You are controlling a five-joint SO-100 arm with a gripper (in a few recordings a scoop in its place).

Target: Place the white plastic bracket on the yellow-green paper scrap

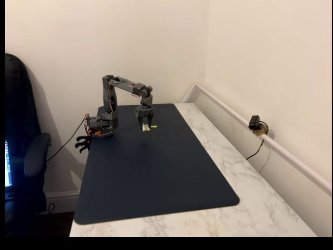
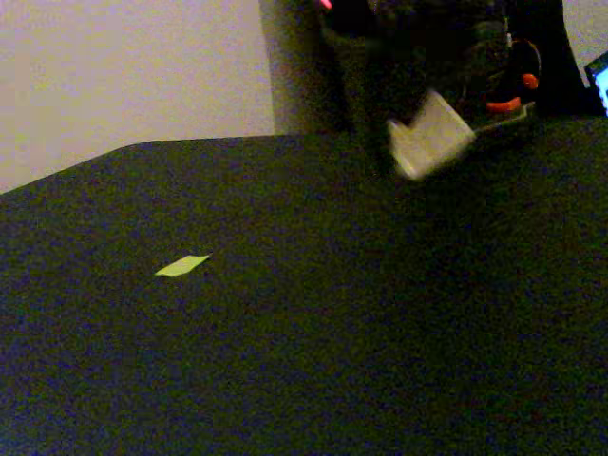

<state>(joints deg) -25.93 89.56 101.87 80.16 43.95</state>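
The gripper (image 1: 145, 125) has its jaws clamped on the white plastic bracket (image 2: 430, 134), lifted above the dark mat (image 1: 156, 177). The yellow-green paper scrap (image 2: 181, 266) lies flat on the mat, off to the left and lower down in that fixed view.

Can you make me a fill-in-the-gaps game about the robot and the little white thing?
1. The gripper holds the white plastic bracket ____ the mat, not touching it.
2. The yellow-green paper scrap lies ____ on the mat.
3. The mat is dark ____.

Missing words: above; flat; blue
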